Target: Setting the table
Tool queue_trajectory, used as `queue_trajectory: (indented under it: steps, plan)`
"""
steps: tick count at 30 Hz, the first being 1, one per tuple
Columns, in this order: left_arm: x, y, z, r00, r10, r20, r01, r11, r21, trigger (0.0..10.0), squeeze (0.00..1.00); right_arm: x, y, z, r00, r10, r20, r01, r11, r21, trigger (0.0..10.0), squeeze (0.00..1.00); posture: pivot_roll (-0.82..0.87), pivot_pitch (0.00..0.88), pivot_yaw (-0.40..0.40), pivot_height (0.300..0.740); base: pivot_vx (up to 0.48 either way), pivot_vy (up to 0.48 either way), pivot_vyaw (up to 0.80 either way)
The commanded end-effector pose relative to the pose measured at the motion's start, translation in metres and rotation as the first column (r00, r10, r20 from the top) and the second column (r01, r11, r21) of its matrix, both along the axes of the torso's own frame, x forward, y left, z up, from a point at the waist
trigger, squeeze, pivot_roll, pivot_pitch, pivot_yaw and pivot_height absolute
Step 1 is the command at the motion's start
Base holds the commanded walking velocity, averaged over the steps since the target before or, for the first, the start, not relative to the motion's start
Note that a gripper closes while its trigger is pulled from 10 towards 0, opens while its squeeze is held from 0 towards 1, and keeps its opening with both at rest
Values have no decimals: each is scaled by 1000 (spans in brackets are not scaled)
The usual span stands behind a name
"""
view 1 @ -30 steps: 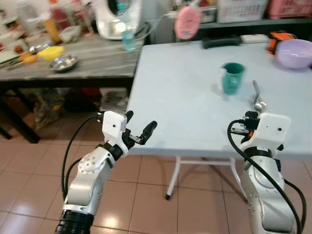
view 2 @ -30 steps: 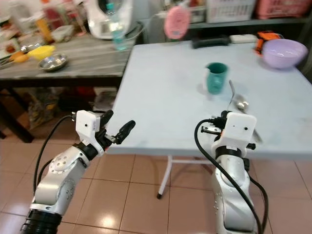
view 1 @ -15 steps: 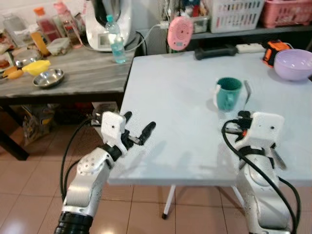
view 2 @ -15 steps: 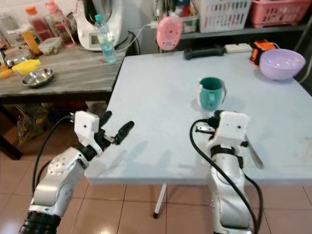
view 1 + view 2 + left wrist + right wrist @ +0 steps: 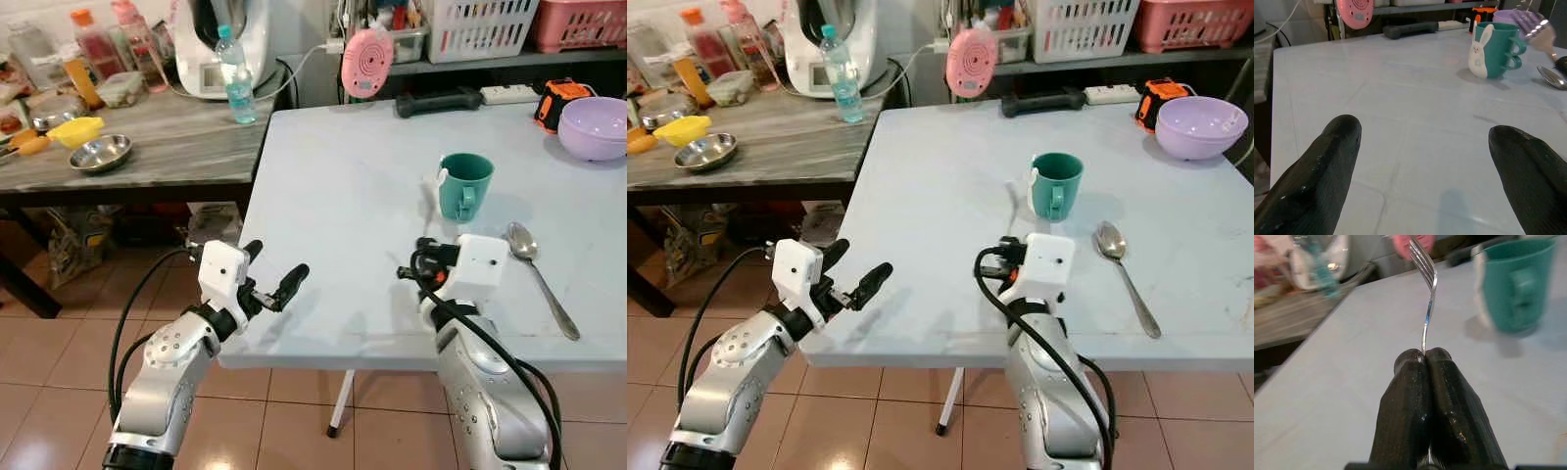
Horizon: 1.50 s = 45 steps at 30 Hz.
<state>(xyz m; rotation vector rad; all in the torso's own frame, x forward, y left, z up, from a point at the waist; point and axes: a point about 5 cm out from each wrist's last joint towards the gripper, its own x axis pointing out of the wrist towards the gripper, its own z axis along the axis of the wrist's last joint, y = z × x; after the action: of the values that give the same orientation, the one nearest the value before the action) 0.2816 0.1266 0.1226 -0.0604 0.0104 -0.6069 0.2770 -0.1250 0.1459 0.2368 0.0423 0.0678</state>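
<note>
The right pincer [image 5: 1424, 363] is clamped shut on the handle of a fork [image 5: 1427, 293], which points forward out of the black fingertips with its tines foremost. Judging from the task, the fork is held roughly level so it can be carried over the pale counter [image 5: 343, 186] and laid down beside the other pieces of the place setting. The pincer hovers over the near part of the counter, just in front of the teal mug [image 5: 464, 184].

The mug stands upright near the middle of the counter, handle turned toward the robot, with a small white rabbit figure on its side. A spoon [image 5: 539, 273] lies flat to the robot's right of the mug, bowl pointing away from the near edge, where a diner's hand would find it. A lilac bowl [image 5: 594, 127] sits at the far right corner, well apart from the mug and spoon, so it probably has yet to be brought into the setting.

The left pincer [image 5: 266, 275] is spread wide and holds nothing; it waits at the near left edge of the counter, apparently kept clear of the working arm.

By count: one fork, one spoon, one mug and one bowl. On the neighbouring grey counter [image 5: 167, 147] stand one water bottle [image 5: 236, 75] and one small steel dish [image 5: 101, 153], among other kitchen clutter.
</note>
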Motion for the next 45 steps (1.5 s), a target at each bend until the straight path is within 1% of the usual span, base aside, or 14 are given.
queue_trajectory:
  steps: [1,3,5,7,13,14,15,16,22,30,33,34,40,45]
  plan:
    - [-1,1,1,1000,-9,-5,9,1000,19,10000,0,3,16,-2,997,67,-36,-62,990,126,10000,0,-140,67,120,740,0,0,0]
    - [-2,0,0,1000,-13,-6,13,1000,21,10000,0,4,15,-4,998,52,-44,-45,988,145,10000,0,-139,68,119,740,0,0,0]
    - [-2,-1,1,1000,-21,-8,21,1000,23,10000,0,6,12,-9,996,38,-85,-18,974,228,10000,0,-139,70,120,740,0,0,0]
    - [-3,-1,1,1000,-26,-11,26,999,24,10000,0,7,11,-13,993,42,-111,-11,963,269,10000,0,-139,71,122,740,0,0,0]
    - [-6,-3,0,998,-58,-28,59,998,24,10000,0,13,10,-21,986,80,-144,-39,962,269,10000,4,-136,78,129,740,0,0,0]
    - [-6,-3,0,997,-65,-32,66,998,25,10000,0,14,11,-22,984,87,-153,-43,962,270,10000,667,-135,80,130,740,0,0,0]
    - [-6,-3,0,997,-69,-34,70,997,26,10000,0,16,12,-23,983,91,-160,-45,962,271,10000,667,-135,80,130,740,0,0,0]
    - [-7,-4,0,996,-80,-34,81,996,29,10000,0,19,13,-22,982,97,-161,-49,958,281,10000,1000,-132,83,130,740,0,0,0]
    - [-9,-4,0,996,-85,-38,86,996,33,10000,0,28,9,-24,977,81,-197,-31,969,245,10000,1000,-122,87,129,740,0,0,0]
    - [-9,-3,-1,995,-86,-45,87,995,37,10000,0,28,-5,-26,977,17,-211,24,981,193,10000,1000,-121,80,130,740,0,0,0]
    - [-8,-3,0,995,-87,-44,88,995,37,10000,0,29,-8,-24,976,3,-219,29,990,139,10000,1000,-123,74,129,740,0,0,0]
    - [-7,-4,0,995,-88,-43,89,995,36,10000,0,29,-6,-20,977,8,-214,15,994,104,10000,1000,-127,69,129,740,0,0,0]
    - [-5,-5,0,995,-90,-41,92,995,35,10000,0,32,14,3,982,53,-179,-39,996,77,10000,1000,-133,62,125,740,0,0,0]
    - [-4,-6,1,995,-91,-38,92,995,32,10000,0,32,35,7,970,139,-199,-133,990,42,10000,1000,-136,58,120,740,0,0,0]
